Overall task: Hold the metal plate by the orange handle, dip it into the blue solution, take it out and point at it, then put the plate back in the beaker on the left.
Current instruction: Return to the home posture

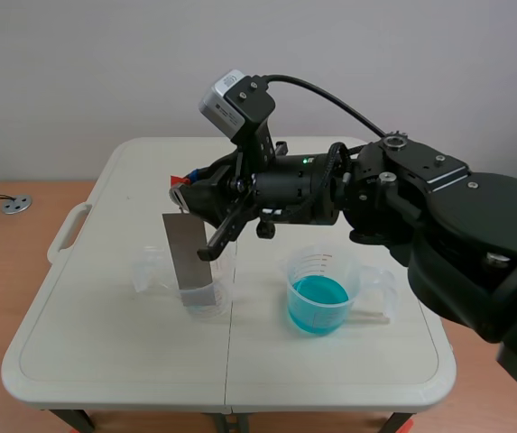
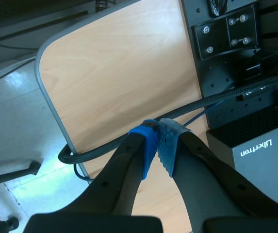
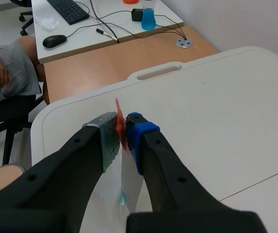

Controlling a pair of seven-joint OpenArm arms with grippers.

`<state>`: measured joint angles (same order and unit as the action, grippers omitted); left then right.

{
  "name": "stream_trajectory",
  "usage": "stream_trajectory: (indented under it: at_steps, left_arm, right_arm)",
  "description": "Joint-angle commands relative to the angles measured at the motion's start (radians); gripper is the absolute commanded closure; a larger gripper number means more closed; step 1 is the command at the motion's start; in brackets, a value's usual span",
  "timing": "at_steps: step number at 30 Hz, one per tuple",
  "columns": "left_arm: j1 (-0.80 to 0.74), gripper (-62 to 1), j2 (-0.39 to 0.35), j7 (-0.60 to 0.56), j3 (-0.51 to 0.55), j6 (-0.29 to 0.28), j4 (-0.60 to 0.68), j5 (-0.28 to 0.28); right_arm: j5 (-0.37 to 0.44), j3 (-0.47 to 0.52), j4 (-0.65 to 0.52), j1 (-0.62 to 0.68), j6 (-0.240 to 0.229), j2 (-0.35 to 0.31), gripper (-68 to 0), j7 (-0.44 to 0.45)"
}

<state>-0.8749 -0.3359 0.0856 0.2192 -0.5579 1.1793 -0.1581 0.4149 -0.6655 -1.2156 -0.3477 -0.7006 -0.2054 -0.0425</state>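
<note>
A grey metal plate [image 1: 186, 257] stands upright with its lower end inside a clear beaker [image 1: 206, 293] left of the table's centre seam. My right gripper [image 1: 184, 187], reaching in from the right, is shut on the plate's orange handle [image 3: 121, 127], which shows as a thin orange edge squeezed between the pads in the right wrist view, with the plate [image 3: 131, 182] hanging below. A second clear beaker [image 1: 319, 290] holding blue solution [image 1: 318, 301] stands to the right of the first. My left gripper [image 2: 158, 145] is shut on nothing, off the table, over a wooden surface.
A clear handle sticks out on the left of the plate's beaker. The white folding table [image 1: 105, 352] has a handle [image 1: 67, 233] on its left edge. In the right wrist view a person [image 3: 5, 73] sits beyond the table by a desk with a keyboard [image 3: 70, 9].
</note>
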Motion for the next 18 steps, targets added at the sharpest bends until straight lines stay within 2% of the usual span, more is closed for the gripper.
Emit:
stream_trajectory:
  at_steps: [1,5,9,11,13,16,17,18]
  left_arm:
    - [-0.003,-1.3,-0.005,-0.006,0.003,-0.006,0.004,-0.005]
    - [-0.003,-2.9,-0.005,-0.006,0.003,-0.006,0.004,-0.005]
    - [-0.003,-11.9,-0.005,-0.006,0.003,-0.006,0.004,-0.005]
    - [-0.003,-20.3,-0.005,-0.006,0.003,-0.006,0.004,-0.005]
    - [-0.003,-31.9,-0.005,-0.006,0.003,-0.005,0.004,-0.005]
    - [-0.003,-58.7,-0.005,-0.006,0.003,-0.003,0.004,0.014]
    - [-0.002,-62.3,-0.005,-0.007,0.003,0.003,0.004,0.018]
    - [-0.002,-62.3,-0.005,-0.007,0.003,0.008,0.004,0.018]
  right_arm:
    - [0.011,-0.003,-0.018,-0.004,-0.004,0.003,-8.8,0.012]
    - [0.011,-0.003,-0.018,-0.004,-0.003,0.003,-14.9,0.013]
    - [0.010,-0.003,-0.018,-0.004,-0.003,0.003,-26.3,0.013]
    - [0.010,-0.003,-0.018,-0.004,-0.003,0.003,-33.0,0.013]
    - [0.010,-0.003,-0.018,-0.004,-0.003,0.003,-39.7,0.014]
    - [0.010,-0.003,-0.018,-0.004,-0.002,0.003,-47.2,0.032]
    - [0.010,-0.003,-0.018,-0.004,0.001,0.003,-49.5,0.040]
    - [0.010,-0.003,-0.018,-0.004,0.008,0.003,-52.2,0.048]
